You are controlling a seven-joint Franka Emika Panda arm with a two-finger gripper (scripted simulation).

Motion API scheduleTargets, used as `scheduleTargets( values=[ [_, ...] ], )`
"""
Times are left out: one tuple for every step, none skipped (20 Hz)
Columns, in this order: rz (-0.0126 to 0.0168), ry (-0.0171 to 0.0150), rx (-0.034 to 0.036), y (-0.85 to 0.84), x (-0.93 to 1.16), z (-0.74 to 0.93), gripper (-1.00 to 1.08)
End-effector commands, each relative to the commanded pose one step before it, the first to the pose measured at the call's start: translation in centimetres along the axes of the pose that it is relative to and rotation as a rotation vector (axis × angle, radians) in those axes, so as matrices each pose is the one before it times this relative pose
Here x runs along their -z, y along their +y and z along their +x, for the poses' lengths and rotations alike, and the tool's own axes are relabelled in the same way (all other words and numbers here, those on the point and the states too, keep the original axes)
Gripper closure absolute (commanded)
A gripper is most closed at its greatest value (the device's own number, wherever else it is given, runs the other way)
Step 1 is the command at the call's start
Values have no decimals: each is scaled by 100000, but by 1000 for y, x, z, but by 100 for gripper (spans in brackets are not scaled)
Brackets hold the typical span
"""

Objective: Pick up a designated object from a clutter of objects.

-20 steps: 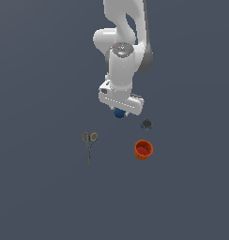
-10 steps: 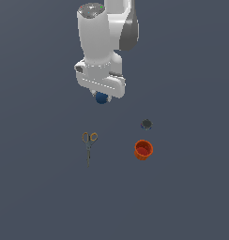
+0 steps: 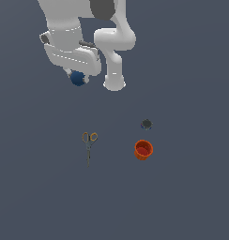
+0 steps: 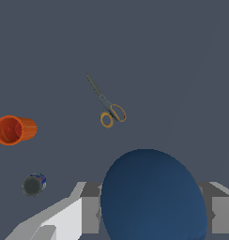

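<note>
The ball (image 3: pixel 78 78) is gripped in the pincer (image 3: pixel 79 79) high above the tabletop (image 3: pixel 182 197), so the pick looks done.

The ball (image 3: pixel 78 78) sits in the gripper (image 3: pixel 79 79), high above the floor. Down below, the scissors (image 3: pixel 89 145) lie on the exterior view's left. The cup (image 3: pixel 143 150) stands on the right, with the small lump (image 3: pixel 146 124) just behind it.

No legible text, label, brand, number or sign appears in either view. The small dark grey lump (image 4: pixel 34 184) shows red and blue markings, too small to read.
</note>
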State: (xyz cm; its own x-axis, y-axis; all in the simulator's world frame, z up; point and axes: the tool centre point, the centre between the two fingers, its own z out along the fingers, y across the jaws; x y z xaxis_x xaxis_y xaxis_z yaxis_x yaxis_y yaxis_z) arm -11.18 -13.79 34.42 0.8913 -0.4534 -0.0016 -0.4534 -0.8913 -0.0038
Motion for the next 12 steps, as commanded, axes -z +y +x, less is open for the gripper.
scheduleTargets(
  values=[
    [-85, -9, 49, 1831, 2178, 756, 108],
    [-78, 30, -13, 621, 768, 294, 108],
    [0, 0, 0, 604, 713, 291, 108],
    [-64, 27, 0, 539, 675, 267, 108],
    [0, 0, 0, 522, 618, 262, 108],
    [-62, 29, 10, 451, 580, 234, 108],
    [0, 0, 0, 437, 519, 228, 108],
    [0, 0, 0, 395, 470, 211, 108],
    [-57, 31, 23, 320, 437, 180, 108],
    [0, 0, 0, 316, 378, 176, 108],
    [0, 0, 0, 279, 336, 159, 108],
    [0, 0, 0, 245, 295, 142, 108]
  ],
)
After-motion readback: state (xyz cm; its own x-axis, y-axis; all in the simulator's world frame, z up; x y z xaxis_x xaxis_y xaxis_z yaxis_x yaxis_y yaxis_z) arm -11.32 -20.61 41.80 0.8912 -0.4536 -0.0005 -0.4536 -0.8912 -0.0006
